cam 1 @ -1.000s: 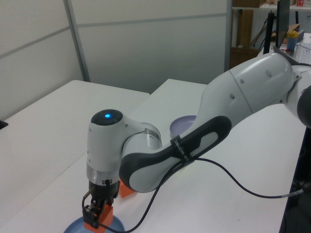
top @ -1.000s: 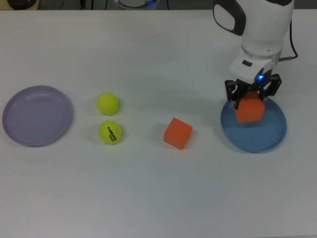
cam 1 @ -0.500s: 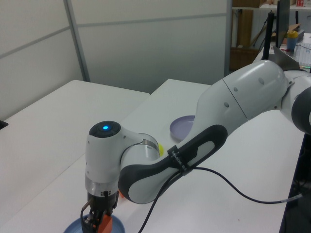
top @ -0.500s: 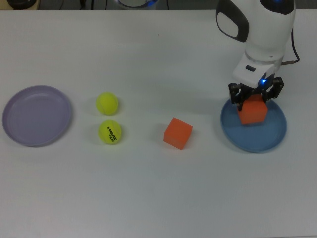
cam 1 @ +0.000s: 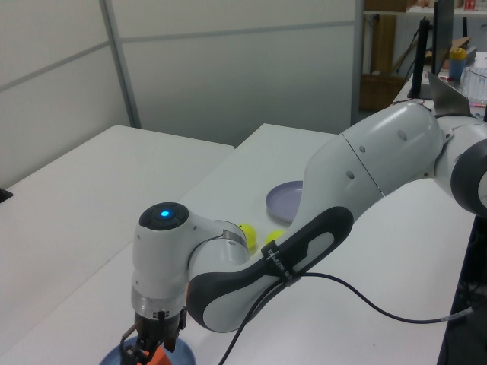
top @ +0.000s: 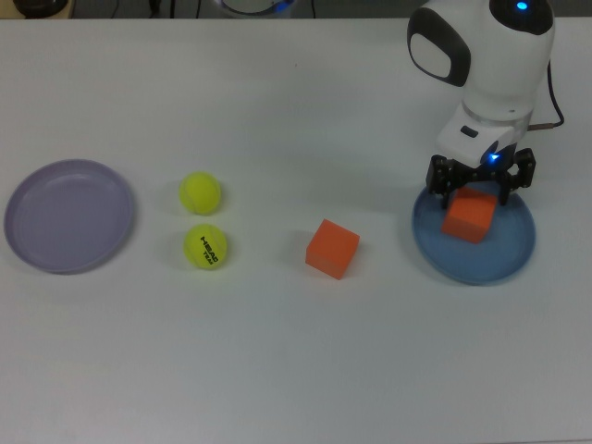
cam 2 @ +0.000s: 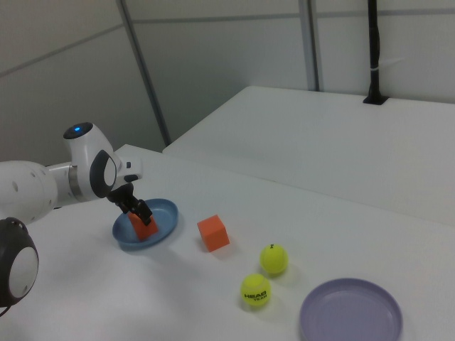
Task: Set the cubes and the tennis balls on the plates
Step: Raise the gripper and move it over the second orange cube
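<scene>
One orange cube [top: 468,216] lies slightly turned on the blue plate [top: 518,254] at the top view's right. My gripper [top: 479,188] hangs just above it, open, its fingers either side of the cube's top edge. The second orange cube [top: 332,248] rests on the table left of the blue plate. Two tennis balls sit further left: a plain one [top: 201,192] and one lettered "HEAD" [top: 205,246]. The lilac plate [top: 69,215] stands bare at the far left. The right view shows the cube [cam 2: 144,226] inside the blue plate [cam 2: 168,212] under the gripper [cam 2: 138,210].
The white arm [cam 1: 251,266] arches over the table in the left view and hides the second cube there. A black cable [cam 1: 396,312] trails from the arm across the tabletop. The table's far edge runs along the top view's top.
The gripper has come down over the blue plate and opened. The cube has dropped out of its fingers and now lies on the plate, slightly turned.
</scene>
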Available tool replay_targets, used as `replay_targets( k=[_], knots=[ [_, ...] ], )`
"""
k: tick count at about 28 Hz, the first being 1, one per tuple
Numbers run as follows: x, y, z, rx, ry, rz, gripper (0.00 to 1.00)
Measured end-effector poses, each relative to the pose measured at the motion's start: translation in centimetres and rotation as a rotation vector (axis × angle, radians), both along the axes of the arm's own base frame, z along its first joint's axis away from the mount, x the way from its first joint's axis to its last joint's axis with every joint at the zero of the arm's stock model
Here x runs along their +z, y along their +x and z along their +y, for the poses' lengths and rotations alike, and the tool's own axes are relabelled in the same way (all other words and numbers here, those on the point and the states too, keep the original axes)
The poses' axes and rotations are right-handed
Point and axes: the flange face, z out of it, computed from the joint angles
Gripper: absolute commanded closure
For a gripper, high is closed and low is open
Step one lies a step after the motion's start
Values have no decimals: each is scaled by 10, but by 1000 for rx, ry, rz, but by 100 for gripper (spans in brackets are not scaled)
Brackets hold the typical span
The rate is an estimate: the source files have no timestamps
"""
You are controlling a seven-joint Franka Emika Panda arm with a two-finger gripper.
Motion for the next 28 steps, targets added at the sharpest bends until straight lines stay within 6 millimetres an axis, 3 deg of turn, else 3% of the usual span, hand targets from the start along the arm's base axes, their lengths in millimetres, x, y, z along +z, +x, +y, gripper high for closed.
replay_targets(
  k=[7,11,16,20,28],
  knots=[
    [25,19,-5,-126,63,-21,0],
    [44,45,-27,-227,96,-40,0],
    [62,78,-70,-357,105,-78,0],
    [72,94,-97,-443,105,-102,0],
    [77,108,-132,-542,60,-90,0]
  ],
)
